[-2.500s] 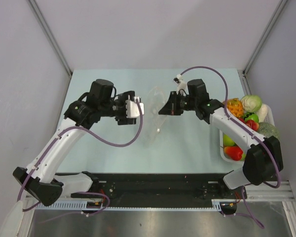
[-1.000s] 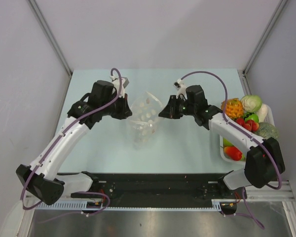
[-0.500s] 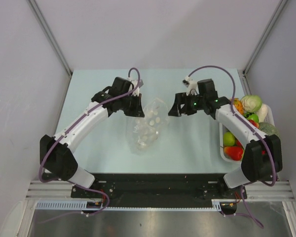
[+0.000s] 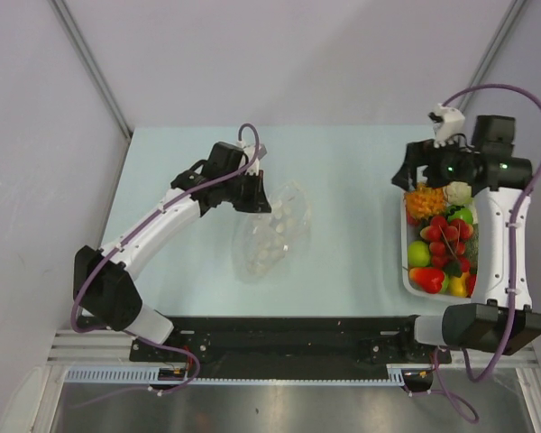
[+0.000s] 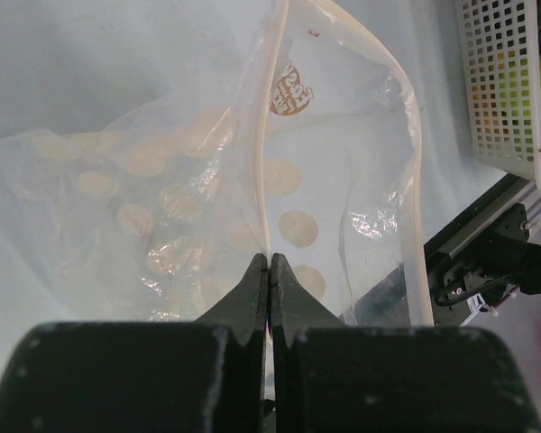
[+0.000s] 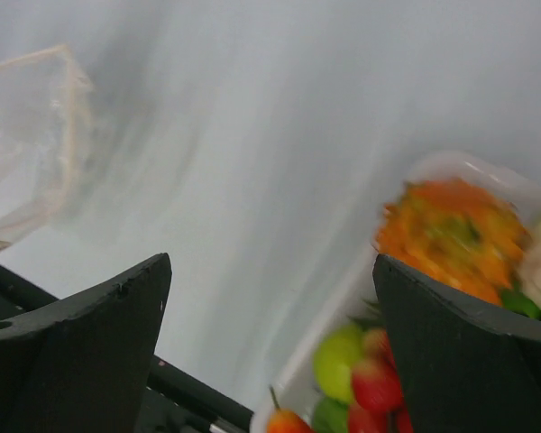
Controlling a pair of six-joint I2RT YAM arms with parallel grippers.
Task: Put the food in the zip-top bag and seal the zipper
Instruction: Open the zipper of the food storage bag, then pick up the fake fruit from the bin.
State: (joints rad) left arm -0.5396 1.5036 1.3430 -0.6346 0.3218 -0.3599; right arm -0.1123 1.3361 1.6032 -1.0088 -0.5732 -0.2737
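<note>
Top view: zip-top bag (image 4: 272, 230) lies near table centre, its long axis running from 1 to 7 o'clock.
- Left gripper (image 4: 257, 200) sits at the bag's 10 o'clock edge. In the left wrist view the left gripper (image 5: 269, 260) has its jaws pressed together on one lip of the bag's mouth, along the zipper (image 5: 263, 180). The other lip bows away toward 3 o'clock, so the mouth gapes.
- Pale round spots show through the film; I cannot tell whether they are print or contents.
- The food (image 4: 442, 239) is all in the white tray (image 4: 404, 271) at the table's 3 o'clock edge. The orange ruffled piece (image 4: 425, 198) is at the tray's 12 o'clock end and the green apple (image 4: 418, 253) is lower on the tray's 9 o'clock side.
- Right gripper (image 4: 406, 176) hovers at the tray's 11 o'clock corner, jaws spread wide and empty. The right wrist view is blurred.
</note>
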